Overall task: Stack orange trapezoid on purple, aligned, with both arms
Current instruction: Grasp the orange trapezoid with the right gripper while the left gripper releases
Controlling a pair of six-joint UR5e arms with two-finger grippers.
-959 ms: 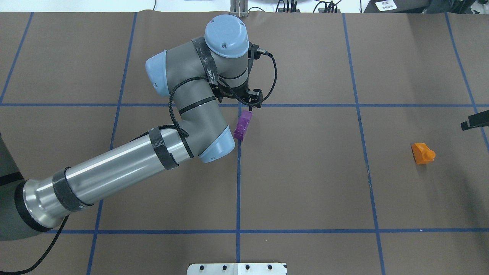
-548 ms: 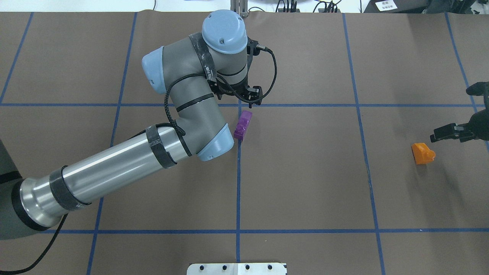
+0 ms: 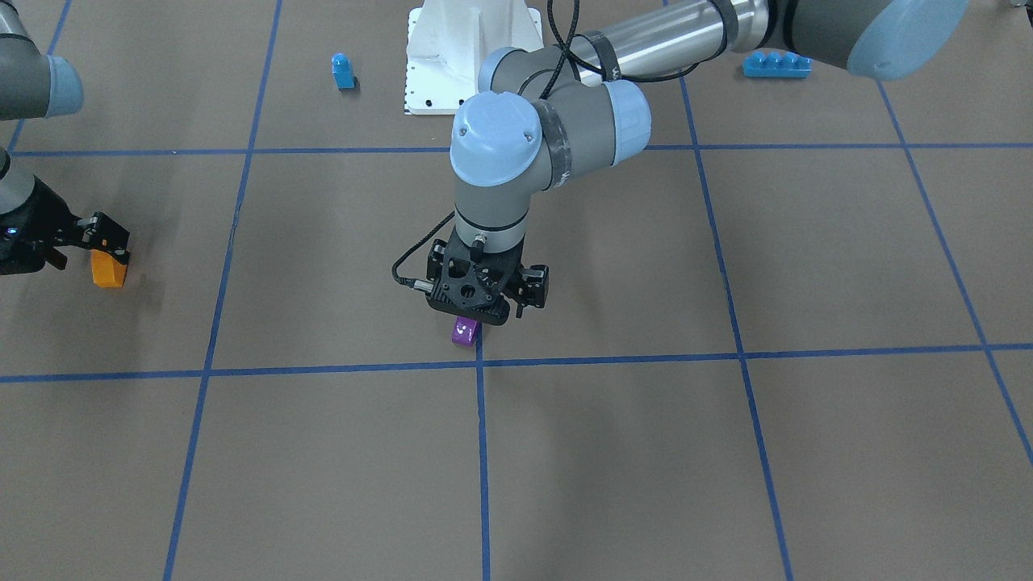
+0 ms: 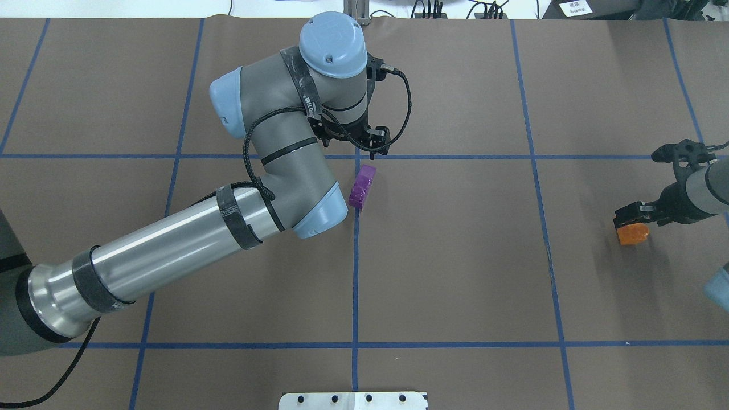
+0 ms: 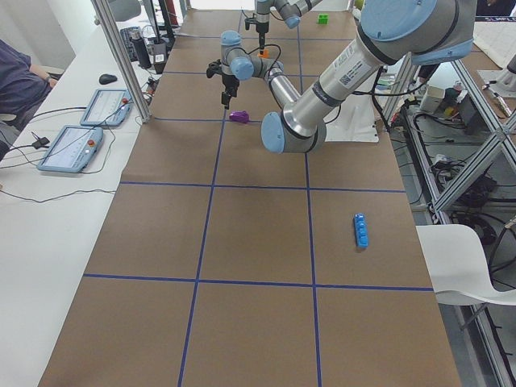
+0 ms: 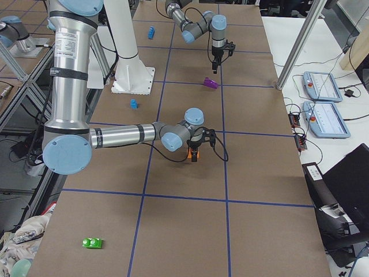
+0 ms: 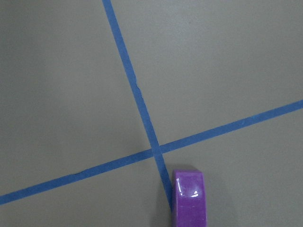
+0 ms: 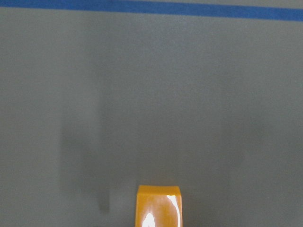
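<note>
The purple brick lies on its side on the table beside a blue tape crossing. It also shows in the front view and at the bottom of the left wrist view. My left gripper hovers just past the brick's far end, apart from it, and is open and empty. The orange trapezoid sits on the table at the right. It also shows in the front view and the right wrist view. My right gripper is directly over it, open, holding nothing.
A small blue single-stud brick and a long blue brick lie near the robot's white base plate. A green brick lies far off at the table's right end. Blue tape lines grid the brown table.
My right arm has come in from the right edge and moved over the orange trapezoid. My left gripper has drawn back slightly from the purple brick's far end. Neither brick has moved.
</note>
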